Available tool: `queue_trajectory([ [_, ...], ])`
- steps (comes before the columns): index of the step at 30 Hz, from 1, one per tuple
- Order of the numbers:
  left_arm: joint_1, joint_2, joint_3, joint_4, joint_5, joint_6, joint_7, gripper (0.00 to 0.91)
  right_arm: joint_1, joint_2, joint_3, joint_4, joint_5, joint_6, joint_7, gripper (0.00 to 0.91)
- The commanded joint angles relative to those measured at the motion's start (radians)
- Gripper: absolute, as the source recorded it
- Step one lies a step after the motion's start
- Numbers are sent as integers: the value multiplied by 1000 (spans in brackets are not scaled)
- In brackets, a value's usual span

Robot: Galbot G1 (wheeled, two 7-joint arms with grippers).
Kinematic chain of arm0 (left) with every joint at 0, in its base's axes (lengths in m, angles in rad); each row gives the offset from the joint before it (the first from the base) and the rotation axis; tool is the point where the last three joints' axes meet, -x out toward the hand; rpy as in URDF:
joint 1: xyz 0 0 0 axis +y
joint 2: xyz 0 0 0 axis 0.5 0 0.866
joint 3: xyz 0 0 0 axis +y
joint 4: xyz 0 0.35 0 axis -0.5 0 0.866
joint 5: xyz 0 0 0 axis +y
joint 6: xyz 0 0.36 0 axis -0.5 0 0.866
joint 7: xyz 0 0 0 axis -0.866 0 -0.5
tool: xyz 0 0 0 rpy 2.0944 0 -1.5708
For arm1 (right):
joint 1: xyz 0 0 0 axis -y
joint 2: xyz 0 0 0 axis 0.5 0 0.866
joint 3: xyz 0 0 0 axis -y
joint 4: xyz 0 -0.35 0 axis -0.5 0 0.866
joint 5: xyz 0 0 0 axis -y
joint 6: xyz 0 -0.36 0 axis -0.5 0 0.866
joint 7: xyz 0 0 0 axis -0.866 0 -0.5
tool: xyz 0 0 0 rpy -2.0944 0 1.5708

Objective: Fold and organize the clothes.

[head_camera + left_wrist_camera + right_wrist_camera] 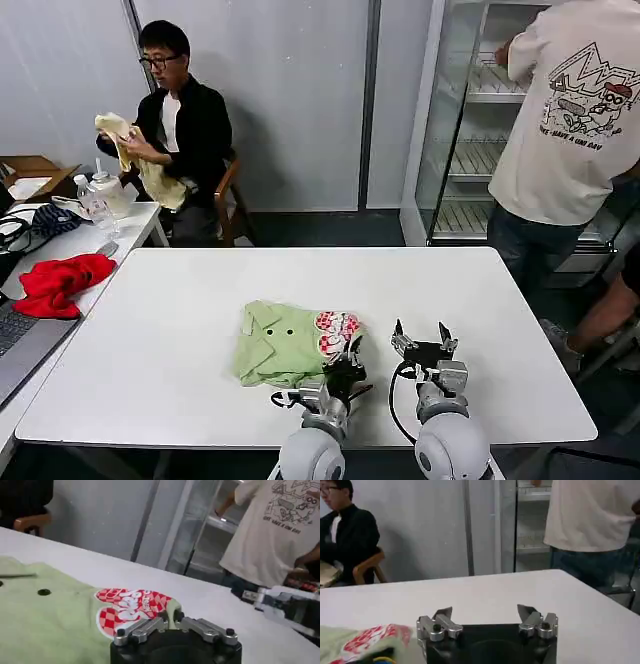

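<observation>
1. Closest to the camera are the two grippers, down at the near edge of the white table (160, 330). The left gripper (347, 368) has its fingers clenched together right at the shirt's near-right corner; I honestly can't tell if any fabric is pinched between them. The right gripper (421, 345) hovers just beside it above bare table, jaws spread wide, holding nothing

2. Handling-wise the light-green shirt (285, 345) looks like thin soft cotton, so light and floppy, nothing fragile. It'll sag and drag rather than hold a shape, and I'd guess it won't slip much on the tabletop. Best bet is pinching a folded edge or corner through all layers so the bundle doesn't fall open

3. Looks: already a compact folded bundle, near the front edge around the middle of the table. Pale green, small dark buttons, collar toward the left, and a red-and-white checkered print (131, 608) at its right end
</observation>
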Motion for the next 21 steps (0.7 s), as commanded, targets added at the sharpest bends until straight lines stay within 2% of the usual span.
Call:
queue_trajectory([
  [1,-53,-75,20,67,-1,-30,26,907,-8,-4,5,7,-4,1,1,907],
  [7,-48,-51,20,7,-30,-28,59,907,-6,-5,7,12,-4,2,5,907],
  [15,-24,-12,18,-87,-43,-28,81,907,9,4,9,61,-31,50,0,907],
  [21,-18,32,-14,-177,-25,4,51,907,15,-26,51,151,-3,9,12,907],
])
